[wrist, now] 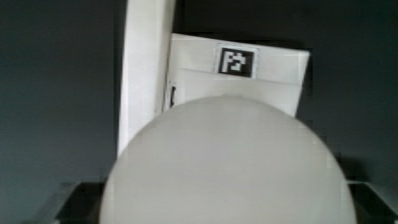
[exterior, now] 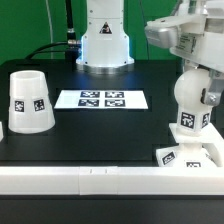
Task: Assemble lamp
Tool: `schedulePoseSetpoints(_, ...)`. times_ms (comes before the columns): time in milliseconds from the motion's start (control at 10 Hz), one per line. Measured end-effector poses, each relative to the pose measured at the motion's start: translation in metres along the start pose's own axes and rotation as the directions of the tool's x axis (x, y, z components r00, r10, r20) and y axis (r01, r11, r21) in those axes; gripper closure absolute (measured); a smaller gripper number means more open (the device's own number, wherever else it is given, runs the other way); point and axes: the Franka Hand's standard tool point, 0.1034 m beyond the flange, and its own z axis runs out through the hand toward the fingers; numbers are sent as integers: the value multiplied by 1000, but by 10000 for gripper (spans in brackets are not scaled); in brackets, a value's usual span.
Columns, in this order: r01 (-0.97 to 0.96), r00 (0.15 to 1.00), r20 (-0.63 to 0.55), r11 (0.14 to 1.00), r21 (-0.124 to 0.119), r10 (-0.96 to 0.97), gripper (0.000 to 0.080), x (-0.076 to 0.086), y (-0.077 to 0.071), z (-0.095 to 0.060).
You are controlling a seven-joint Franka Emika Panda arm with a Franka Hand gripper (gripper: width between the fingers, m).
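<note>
White bulb [exterior: 190,100] stands in the base's socket, clenched in the pincer [exterior: 192,78]; the shade [exterior: 29,102] waits apart on the bench [exterior: 100,130].

You have the shade [exterior: 30,101] at the exterior view's left middle, standing on the table [exterior: 100,135]. The marker board [exterior: 102,99] lies flat at frame centre, well apart from the shade. At the right edge, the bulb [exterior: 191,100] stands upright directly over the base [exterior: 190,154], which sits at the lower right against the front rail [exterior: 90,178]. The arm's pedestal [exterior: 105,45] stands at upper centre, behind the marker board.
</note>
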Motion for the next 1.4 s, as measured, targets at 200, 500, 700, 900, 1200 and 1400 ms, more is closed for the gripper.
schedulePoseSetpoints(200, -208, 978, 1, 978, 3, 208, 223, 0, -1, 0)
schedulePoseSetpoints(500, -510, 860, -3, 860, 8, 510, 223, 0, -1, 0)
schedulePoseSetpoints(700, -641, 768, -3, 768, 9, 641, 222, 1, -1, 0)
schedulePoseSetpoints(900, -755, 655, -3, 655, 12, 755, 222, 1, 0, -1)
schedulePoseSetpoints(1200, -866, 500, 0, 500, 9, 866, 222, -3, 1, -1)
schedulePoseSetpoints(1400, -913, 409, 0, 409, 6, 913, 222, -5, 2, -2)
